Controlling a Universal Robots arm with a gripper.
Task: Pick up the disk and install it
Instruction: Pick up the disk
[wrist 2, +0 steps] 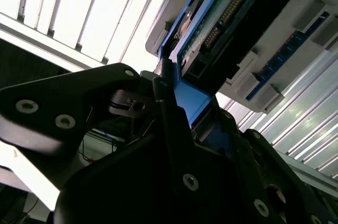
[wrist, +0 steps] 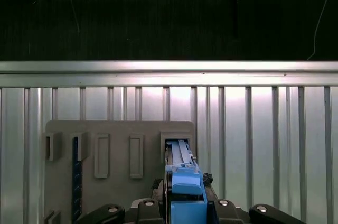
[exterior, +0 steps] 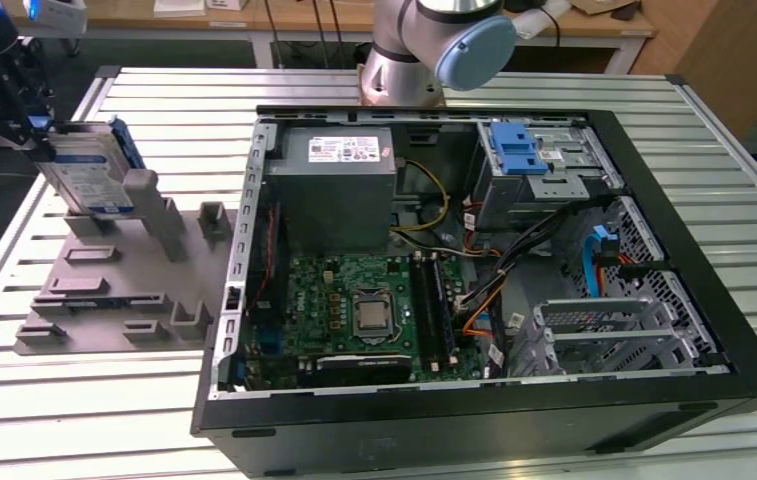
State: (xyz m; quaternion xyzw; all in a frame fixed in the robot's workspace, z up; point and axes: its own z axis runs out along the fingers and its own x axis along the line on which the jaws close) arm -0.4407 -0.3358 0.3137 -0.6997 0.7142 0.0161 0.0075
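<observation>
One arm worked this scene, and its hand [exterior: 31, 125] sat near the tabletop's [exterior: 58, 410] far corner on the exterior view's left, right against the disk [exterior: 89, 168]. The disk stood upright on edge in a slot of the grey holder plate [exterior: 98, 290], its labelled broad face turned toward the exterior camera and its long axis running roughly up and down. The hand met it from the side away from the case, at the upper part of its narrow edge. In the first wrist view the blue bracket of the disk [wrist: 185, 182] ran straight out from between the black fingers [wrist: 158, 203], and in the second wrist view one finger [wrist 2: 166, 102] lay pressed along that blue edge, so the hand looked clamped on the disk. The disk's lower end was still in its slot. The drive cage [exterior: 545, 165] with its blue latch lay inside the case toward the tabletop's far edge, well apart from the hand.
</observation>
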